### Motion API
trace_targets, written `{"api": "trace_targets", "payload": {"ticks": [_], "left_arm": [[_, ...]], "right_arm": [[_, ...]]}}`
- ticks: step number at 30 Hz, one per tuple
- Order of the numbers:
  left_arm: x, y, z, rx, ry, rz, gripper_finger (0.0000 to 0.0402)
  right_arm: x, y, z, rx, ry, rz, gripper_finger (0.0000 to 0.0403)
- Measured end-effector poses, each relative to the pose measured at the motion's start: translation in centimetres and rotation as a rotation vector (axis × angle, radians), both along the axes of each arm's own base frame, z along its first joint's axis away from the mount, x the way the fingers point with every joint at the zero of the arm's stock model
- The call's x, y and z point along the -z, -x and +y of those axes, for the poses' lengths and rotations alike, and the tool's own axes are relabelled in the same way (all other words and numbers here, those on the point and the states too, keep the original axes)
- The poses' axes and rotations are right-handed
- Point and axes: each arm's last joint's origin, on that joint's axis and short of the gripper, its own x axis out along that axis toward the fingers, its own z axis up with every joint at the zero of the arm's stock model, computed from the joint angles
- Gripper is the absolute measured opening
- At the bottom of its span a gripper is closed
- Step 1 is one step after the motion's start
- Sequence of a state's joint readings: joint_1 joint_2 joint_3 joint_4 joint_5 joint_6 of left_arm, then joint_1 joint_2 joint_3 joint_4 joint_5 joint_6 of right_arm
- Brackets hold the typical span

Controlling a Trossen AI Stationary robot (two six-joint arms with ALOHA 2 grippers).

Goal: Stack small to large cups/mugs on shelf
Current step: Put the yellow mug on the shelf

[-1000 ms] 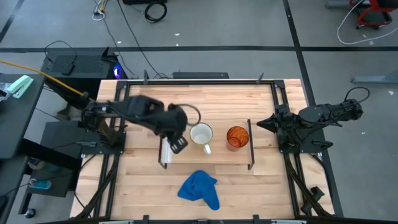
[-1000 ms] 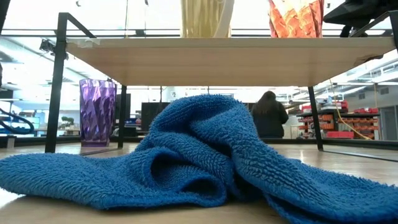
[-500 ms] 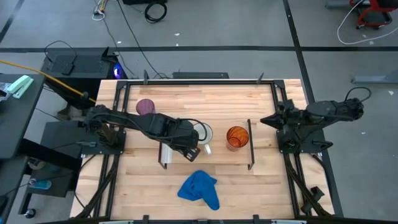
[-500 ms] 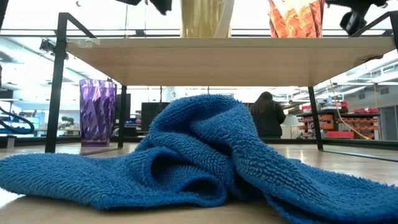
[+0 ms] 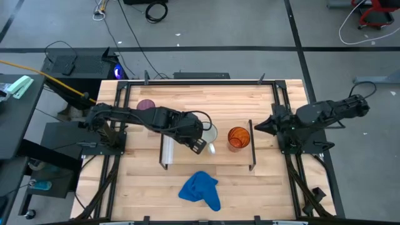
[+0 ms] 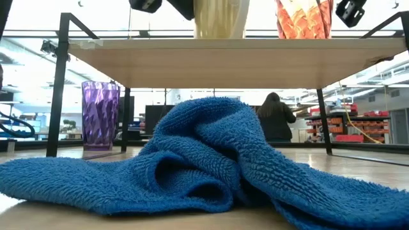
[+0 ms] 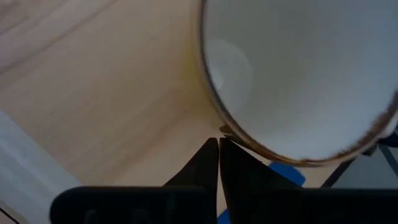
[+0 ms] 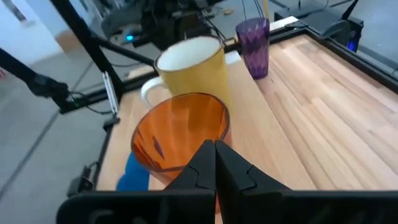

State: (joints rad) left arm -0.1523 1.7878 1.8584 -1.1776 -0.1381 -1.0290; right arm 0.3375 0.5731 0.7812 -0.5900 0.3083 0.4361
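Three cups: purple cup [image 5: 145, 105] on bench near back-left corner, off shelf [image 5: 167, 157]; mug [image 5: 208, 132] and orange cup [image 5: 237, 137] on shelf. Left gripper [image 5: 199, 145] beside mug, jaws together, holding nothing. Right gripper [image 5: 257, 127] at shelf's right edge, jaws together. Advice: reopen, straddle mug rim squarely before closing.

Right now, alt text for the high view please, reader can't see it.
Top-down on a wooden table: the left gripper, shut, sits at the white mug on the shelf, beside an orange cup. A purple cup stands behind, a blue cloth in front; the right gripper is moving at right.
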Motion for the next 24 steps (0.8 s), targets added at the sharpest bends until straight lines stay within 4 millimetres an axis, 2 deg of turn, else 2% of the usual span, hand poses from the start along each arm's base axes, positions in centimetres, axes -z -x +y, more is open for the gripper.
{"api": "trace_targets", "payload": {"ticks": [5, 13, 16, 19, 24], "left_arm": [[0.0, -0.1, 0.8, -0.004, -0.009, 0.004, 0.0019], [0.0, -0.1, 1.4, 0.002, -0.021, 0.006, 0.0013], [0.0, -0.2, 1.5, 0.004, -0.024, 0.006, 0.0013], [0.0, -0.2, 1.5, 0.006, -0.026, 0.008, 0.0017], [0.1, -0.2, 1.5, 0.007, -0.027, 0.011, 0.0024]], "right_arm": [[-0.3, -0.9, 0.3, -0.011, 0.045, 0.023, 0.0002], [-3.1, -2.7, 1.1, -0.037, 0.117, 0.009, 0.0002], [-3.3, -4.3, 2.4, -0.046, 0.183, 0.070, 0.0001], [-3.4, -5.7, 4.1, -0.026, 0.332, 0.166, 0.0000], [-4.9, -7.1, 6.9, 0.020, 0.509, 0.208, 0.0000]]}}
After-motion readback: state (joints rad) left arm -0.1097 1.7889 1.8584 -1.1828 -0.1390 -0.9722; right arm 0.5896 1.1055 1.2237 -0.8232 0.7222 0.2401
